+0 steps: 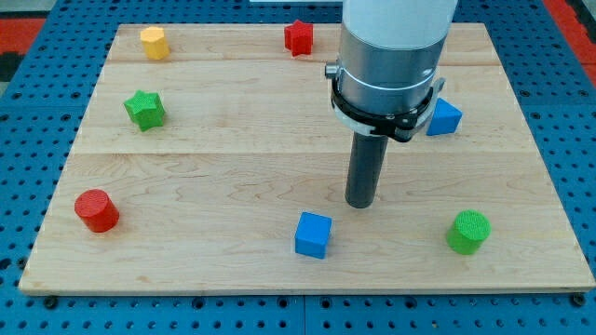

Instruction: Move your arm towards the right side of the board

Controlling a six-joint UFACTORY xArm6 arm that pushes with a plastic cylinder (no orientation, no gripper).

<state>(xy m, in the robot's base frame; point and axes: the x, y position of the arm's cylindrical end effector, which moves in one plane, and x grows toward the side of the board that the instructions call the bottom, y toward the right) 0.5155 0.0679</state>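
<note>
My tip (359, 204) touches the wooden board (214, 177) a little right of its middle. A blue cube (313, 234) lies just below and left of the tip. A green cylinder (467, 232) lies to the tip's right, near the view's bottom. Another blue block (446, 118) is partly hidden behind the arm's grey body (389, 56) at the right. A red star-shaped block (299, 37) is at the top middle. A yellow block (155, 43) is at the top left. A green star-shaped block (145, 110) is at the left. A red cylinder (97, 210) is at the lower left.
The board rests on a blue perforated table (28, 121). The arm's wide grey body hangs over the board's upper right part and hides what lies behind it.
</note>
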